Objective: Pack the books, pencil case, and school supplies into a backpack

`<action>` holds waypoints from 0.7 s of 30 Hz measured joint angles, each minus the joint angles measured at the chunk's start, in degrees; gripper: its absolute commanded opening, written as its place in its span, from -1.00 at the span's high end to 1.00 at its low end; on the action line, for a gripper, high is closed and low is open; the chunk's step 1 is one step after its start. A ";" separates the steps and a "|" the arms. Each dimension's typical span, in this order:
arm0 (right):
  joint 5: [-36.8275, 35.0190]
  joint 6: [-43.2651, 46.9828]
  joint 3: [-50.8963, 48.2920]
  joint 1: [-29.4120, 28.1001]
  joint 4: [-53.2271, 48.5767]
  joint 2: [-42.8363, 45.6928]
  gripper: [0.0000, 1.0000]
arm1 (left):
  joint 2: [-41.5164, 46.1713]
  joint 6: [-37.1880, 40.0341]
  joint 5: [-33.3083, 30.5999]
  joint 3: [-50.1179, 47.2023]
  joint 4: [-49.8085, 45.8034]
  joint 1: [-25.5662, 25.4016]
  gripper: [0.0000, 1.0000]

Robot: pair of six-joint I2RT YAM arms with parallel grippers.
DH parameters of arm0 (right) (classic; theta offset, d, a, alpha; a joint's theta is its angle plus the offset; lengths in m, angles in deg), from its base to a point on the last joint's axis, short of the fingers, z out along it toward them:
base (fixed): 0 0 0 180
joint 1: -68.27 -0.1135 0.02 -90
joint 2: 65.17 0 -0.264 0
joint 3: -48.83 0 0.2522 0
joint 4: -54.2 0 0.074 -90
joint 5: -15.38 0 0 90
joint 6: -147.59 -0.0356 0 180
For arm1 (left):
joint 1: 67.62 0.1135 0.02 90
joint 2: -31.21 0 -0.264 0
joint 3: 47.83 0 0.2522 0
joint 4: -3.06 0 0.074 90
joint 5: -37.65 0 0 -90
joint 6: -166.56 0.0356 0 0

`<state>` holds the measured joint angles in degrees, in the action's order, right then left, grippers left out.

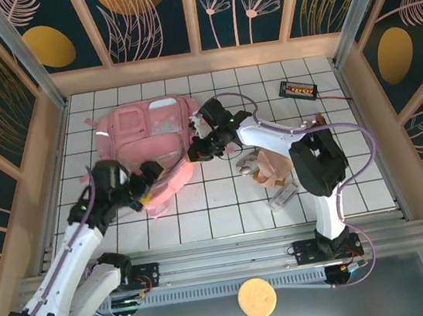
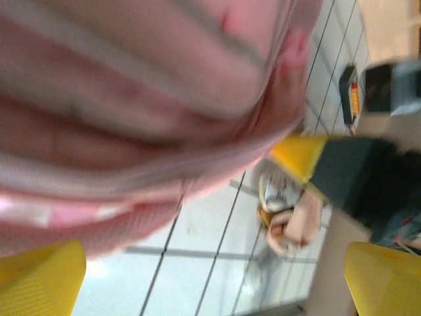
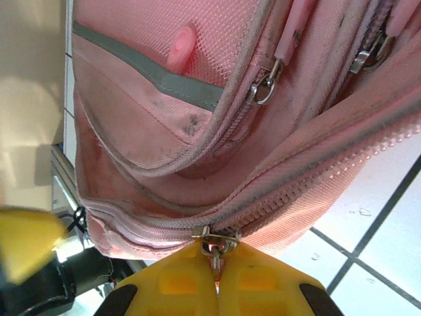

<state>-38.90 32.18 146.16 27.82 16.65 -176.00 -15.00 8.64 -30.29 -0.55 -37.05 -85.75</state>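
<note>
The left gripper (image 1: 150, 174) hovers at the near edge of the backpack (image 1: 142, 132), its jaws spread wide with nothing between them. The backpack lies flat on the far left part of the table (image 1: 203, 213), and its pink fabric takes up most of the left wrist view. At the bag's right edge the right gripper (image 1: 197, 152) is pinched tight on a metal zipper pull (image 3: 214, 247) on the long zip along the side. How much of that zip is undone cannot be told.

To the right of the bag, the pencil case (image 1: 273, 164) lies on the table beside the right arm, well clear of the backpack. The whitish block (image 1: 283, 198) lies just nearer than it, also unpacked. Whether any book is already inside cannot be told.

Judging from this, packing is at an early stage. The zip is being worked, and at least the pencil case and the block are left to go in.
</note>
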 measured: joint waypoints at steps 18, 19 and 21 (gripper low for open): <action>0.20 -3.65 -3.45 -5.86 2.23 2.80 1.00 | -8.02 -28.94 -4.74 -15.50 23.52 -1.73 0.47; -0.11 -3.56 -3.63 -5.86 2.21 2.80 1.00 | -9.22 -28.81 -4.66 -15.30 24.33 -1.75 0.82; -0.52 -3.04 -3.74 -5.64 1.97 2.80 1.00 | -10.75 -27.93 -4.72 -14.75 24.79 -2.03 1.00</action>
<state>-39.42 29.14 142.42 22.18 18.62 -173.20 -25.76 -19.29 -35.01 -15.30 -12.26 -87.78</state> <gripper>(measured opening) 0.058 0.286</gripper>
